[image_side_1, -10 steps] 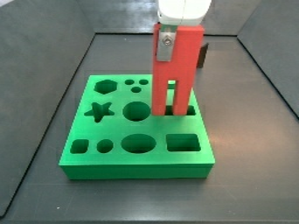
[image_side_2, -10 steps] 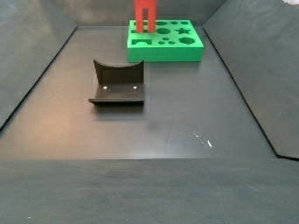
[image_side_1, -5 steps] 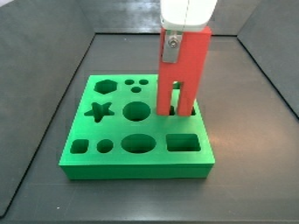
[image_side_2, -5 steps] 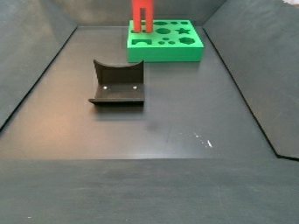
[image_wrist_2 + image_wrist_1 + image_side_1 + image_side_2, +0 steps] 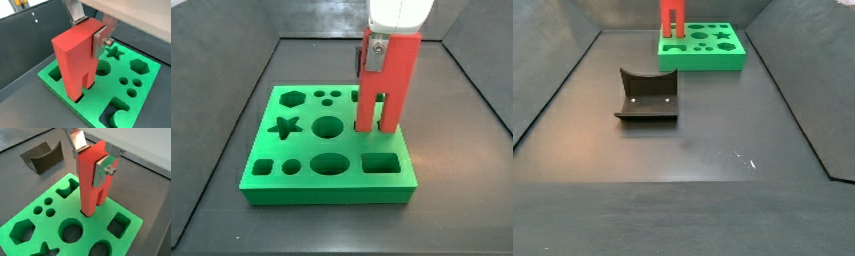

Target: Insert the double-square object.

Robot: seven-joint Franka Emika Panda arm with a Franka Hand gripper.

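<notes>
The double-square object (image 5: 385, 85) is a tall bright red bar held upright, its two legs pointing down. My gripper (image 5: 382, 48) is shut on its solid upper end; a silver finger presses each side in both wrist views (image 5: 91, 159) (image 5: 89, 32). The leg tips (image 5: 87, 212) stand at the mouths of the paired square holes near one edge of the green block (image 5: 331, 190). I cannot tell how deep they sit. The bar also shows in a side view (image 5: 671, 18), above the green block (image 5: 700, 60); the gripper is out of that view.
The green block (image 5: 67, 210) (image 5: 100, 95) has several other holes: star, hexagon, circles, square and a curved slot. A dark grey block with a curved notch (image 5: 647, 95) (image 5: 41, 155) stands apart on the dark floor. Dark walls enclose the floor.
The gripper and red bar have shifted slightly sideways over the block, and the bar looks about as wide as before in the side view. Its leg tips stay at the block's top.
</notes>
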